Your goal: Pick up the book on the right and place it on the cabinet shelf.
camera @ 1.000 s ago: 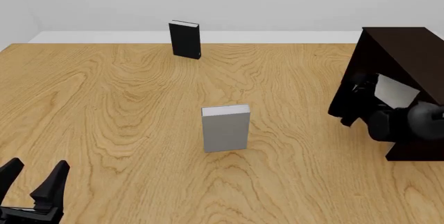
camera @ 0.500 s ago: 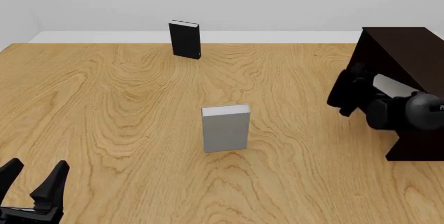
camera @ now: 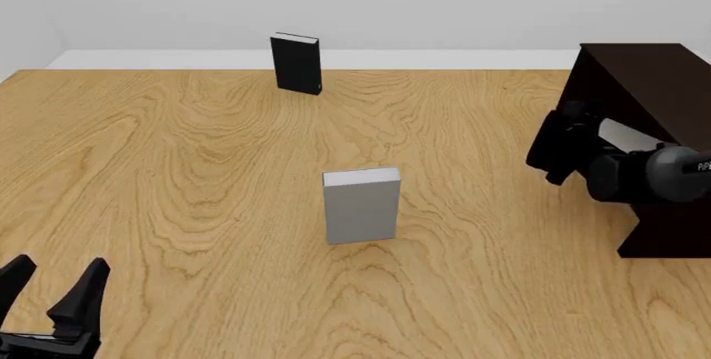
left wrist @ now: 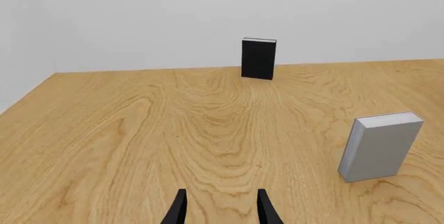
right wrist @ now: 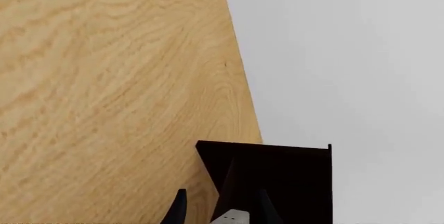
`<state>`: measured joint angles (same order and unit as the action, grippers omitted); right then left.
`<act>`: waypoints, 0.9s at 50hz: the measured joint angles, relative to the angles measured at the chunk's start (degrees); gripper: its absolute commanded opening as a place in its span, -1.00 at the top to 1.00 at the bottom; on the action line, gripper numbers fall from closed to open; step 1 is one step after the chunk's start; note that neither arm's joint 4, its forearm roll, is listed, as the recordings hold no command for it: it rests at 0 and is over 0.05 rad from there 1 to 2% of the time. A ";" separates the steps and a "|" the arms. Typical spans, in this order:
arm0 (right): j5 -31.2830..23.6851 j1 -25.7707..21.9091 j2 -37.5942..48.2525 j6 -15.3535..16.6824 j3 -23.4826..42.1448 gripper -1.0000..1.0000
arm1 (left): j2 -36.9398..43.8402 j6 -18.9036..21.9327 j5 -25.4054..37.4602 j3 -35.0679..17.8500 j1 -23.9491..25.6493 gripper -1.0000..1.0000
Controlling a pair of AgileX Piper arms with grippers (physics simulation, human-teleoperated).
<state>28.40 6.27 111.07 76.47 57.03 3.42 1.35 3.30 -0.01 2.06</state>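
The book [camera: 628, 136], light grey, lies tilted inside the opening of the dark brown cabinet [camera: 644, 76] at the table's right side. The shelf ledge under it is lost in the dark. My right gripper [camera: 584, 136] is at the book's left end. In the right wrist view its fingers stand wide apart, open, with a corner of the book [right wrist: 232, 217] showing between them and the cabinet [right wrist: 277, 172] just beyond. My left gripper [camera: 50, 292] is open and holds nothing at the near left edge; it also shows in the left wrist view [left wrist: 222, 193].
A second grey book [camera: 361, 206] stands upright mid-table, also in the left wrist view [left wrist: 380, 148]. A black book [camera: 295, 63] stands upright near the table's far edge [left wrist: 259, 58]. The right arm's thick links [camera: 655, 177] hang in front of the cabinet.
A second ago the grey book and the right gripper sat slightly lower and more to the right at the cabinet. They rose a little, then almost stopped. The left arm has not moved.
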 measured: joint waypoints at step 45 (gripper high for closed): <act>1.76 2.73 -0.98 -0.18 -2.55 -1.00 | -0.51 -0.06 0.66 0.00 0.27 -1.00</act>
<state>30.16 9.00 110.09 76.28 54.48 2.90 1.29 3.96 -0.01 2.33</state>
